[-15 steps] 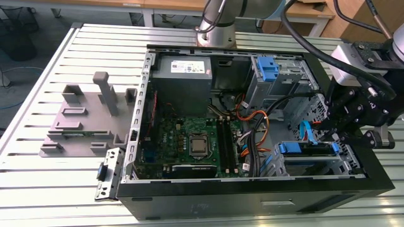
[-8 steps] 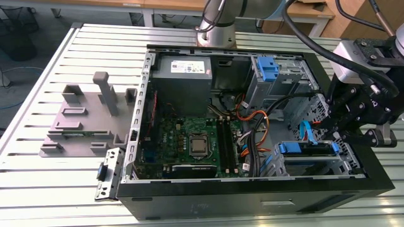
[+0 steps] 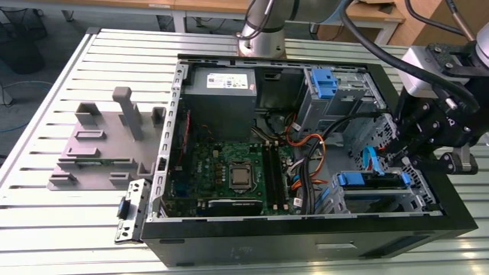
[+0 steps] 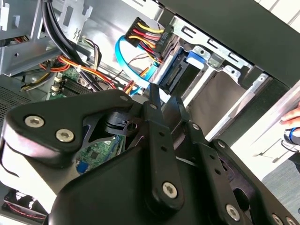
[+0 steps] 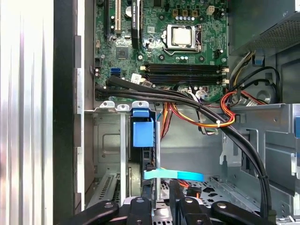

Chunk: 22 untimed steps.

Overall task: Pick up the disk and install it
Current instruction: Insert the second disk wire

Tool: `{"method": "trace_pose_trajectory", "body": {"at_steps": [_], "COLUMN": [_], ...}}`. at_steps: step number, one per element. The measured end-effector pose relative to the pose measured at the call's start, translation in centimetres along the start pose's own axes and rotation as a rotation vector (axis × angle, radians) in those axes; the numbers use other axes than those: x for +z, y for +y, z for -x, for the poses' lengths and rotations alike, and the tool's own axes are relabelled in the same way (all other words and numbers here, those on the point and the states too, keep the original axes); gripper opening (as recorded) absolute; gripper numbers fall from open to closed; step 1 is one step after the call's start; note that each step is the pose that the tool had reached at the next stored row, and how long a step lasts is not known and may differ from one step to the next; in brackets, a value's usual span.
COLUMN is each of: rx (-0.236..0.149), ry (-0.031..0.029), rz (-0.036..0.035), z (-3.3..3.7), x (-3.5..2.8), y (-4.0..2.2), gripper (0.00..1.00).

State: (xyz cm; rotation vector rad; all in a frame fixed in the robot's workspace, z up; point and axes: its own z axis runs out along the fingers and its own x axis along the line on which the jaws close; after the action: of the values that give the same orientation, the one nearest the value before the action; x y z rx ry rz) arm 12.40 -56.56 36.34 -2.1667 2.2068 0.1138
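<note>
One disk [image 5: 142,133] edge-on in its bay [image 5: 110,140], long axis inward, blue tab outward, gripper [image 5: 161,201] (jaws narrow) just beside.

Blue cable [image 5: 174,175] ahead of the tool [image 5: 161,206], black cable bundle [image 5: 187,100] along the drive cage [image 5: 105,145] edge; bare case panel [image 5: 197,150] alongside.

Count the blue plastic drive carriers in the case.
2. One blue carrier sits in the bay at the exterior view's upper right; the other carrier in the lower-right bay. More may be hidden.
</note>
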Motion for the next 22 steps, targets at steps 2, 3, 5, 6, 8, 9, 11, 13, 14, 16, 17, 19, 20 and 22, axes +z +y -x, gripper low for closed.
{"method": "trace_pose_trajectory", "body": {"at_steps": [2,3,5,6,8,9,11,13,14,16,17,19,20,22], "rx": [0.0,0.0,0.0,0.0,0.0,0.0,0.0,0.0,0.0,0.0,0.0,0.0,0.0,0.0], "ry": [0.0,-0.0001,-0.0001,0.0,-0.0001,0.0001,-0.0002,0.0002,0.0,0.0,0.0,0.0,0.0,-0.0001], "rz": [0.0,0.0,0.0,0.0,0.0,0.0,0.0,0.0,0.0,0.0,0.0,0.0,0.0,0.0], "z": [0.22,0.33,0.58,0.66,0.76,0.8,0.87,0.9,0.91,0.92,0.92,0.93,0.93,0.93], "x": [0.03,0.05,0.08,0.09,0.12,0.13,0.17,0.16,0.17,0.16,0.16,0.16,0.16,0.16], "y": [0.0,0.01,0.01,0.0,-0.08,-0.13,-0.31,-0.59,-0.73,-1.06,-1.27,-1.6,-1.63,-1.63], "gripper": [0.29,0.29,0.29,0.29,0.29,0.29,0.29,0.29,0.29,0.29,0.29,0.29,0.29,0.29]}}
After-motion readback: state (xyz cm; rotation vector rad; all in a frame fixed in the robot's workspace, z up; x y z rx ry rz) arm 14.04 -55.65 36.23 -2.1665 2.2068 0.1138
